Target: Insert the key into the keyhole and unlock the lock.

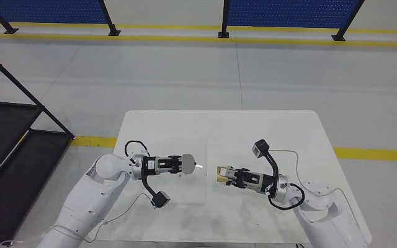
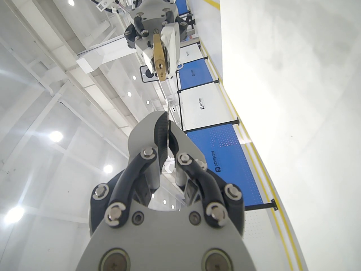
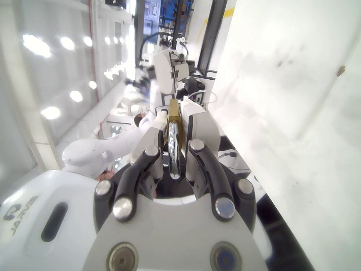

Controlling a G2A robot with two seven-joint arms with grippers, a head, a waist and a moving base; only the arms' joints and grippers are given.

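My left gripper (image 1: 190, 163) is clenched on the key (image 1: 200, 165), pinching its head flat between both pads so that the thin blade sticks out past my fingertips (image 2: 160, 126) toward the lock (image 2: 158, 57). My right gripper (image 3: 173, 114) is grasping that lock, a brass padlock squeezed by its two broad sides. Its silver shackle (image 3: 174, 156) lies back between the fingers toward my wrist, and its bottom face is turned out toward the key. On that face the keyhole (image 2: 160, 65) shows as a small dark slot in a round brass plug, looking straight at my left hand. The key is near the lock but apart from it. A short gap lies between the blade tip and the keyhole, and the blade is seen edge-on, roughly in line with the slot. The lock hangs in the air above the white table (image 1: 279, 133), touching nothing but my right fingers. Under the lock lies the table's near half, about midway across its width, and my two arms come in at the lock from opposite sides, almost nose to nose.
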